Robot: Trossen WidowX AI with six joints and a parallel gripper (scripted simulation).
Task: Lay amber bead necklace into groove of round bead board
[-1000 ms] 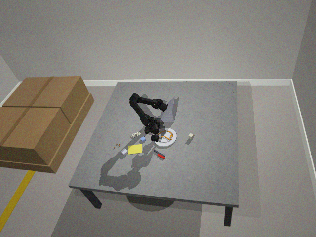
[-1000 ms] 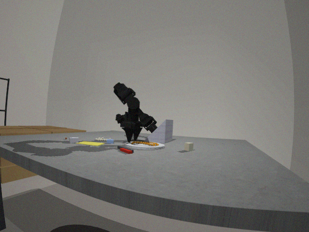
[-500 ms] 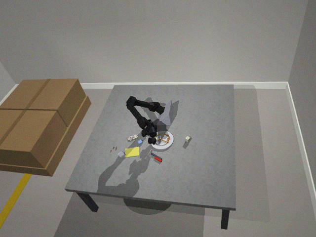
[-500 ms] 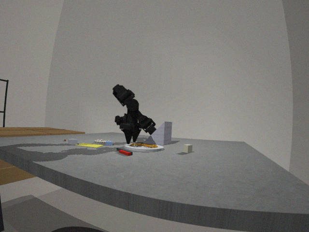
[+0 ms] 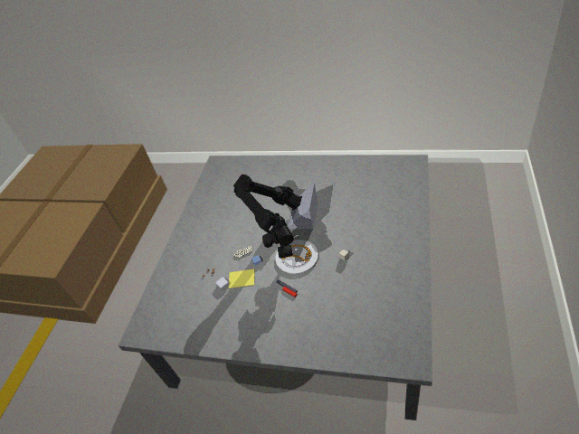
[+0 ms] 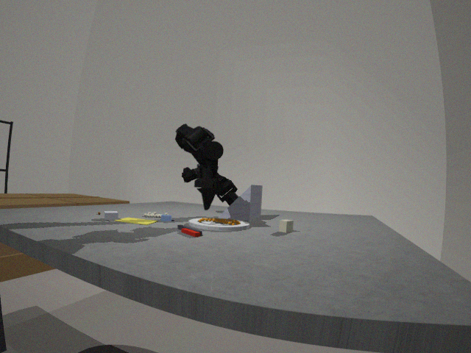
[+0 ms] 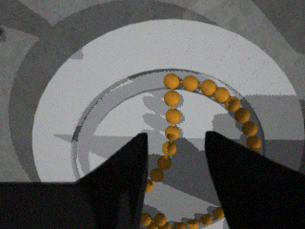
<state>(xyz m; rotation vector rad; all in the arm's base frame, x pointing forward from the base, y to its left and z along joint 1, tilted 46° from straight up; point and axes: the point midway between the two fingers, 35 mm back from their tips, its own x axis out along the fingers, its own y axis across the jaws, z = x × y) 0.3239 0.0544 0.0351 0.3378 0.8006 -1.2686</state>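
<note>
Amber necklace partly in bead board groove, partly across centre

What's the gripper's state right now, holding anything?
Gripper: partly open above the round bead board, holding nothing; a strand of the amber bead necklace lies between its fingers, ungripped.

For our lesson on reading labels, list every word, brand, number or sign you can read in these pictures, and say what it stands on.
None can be read.
Cardboard boxes: plain, no print visible.
Yellow sheet: blank.
Red and dark bar: no marking visible.
Round bead board and amber bead necklace: no lettering.
White patterned piece: dots too small to make out.
</note>
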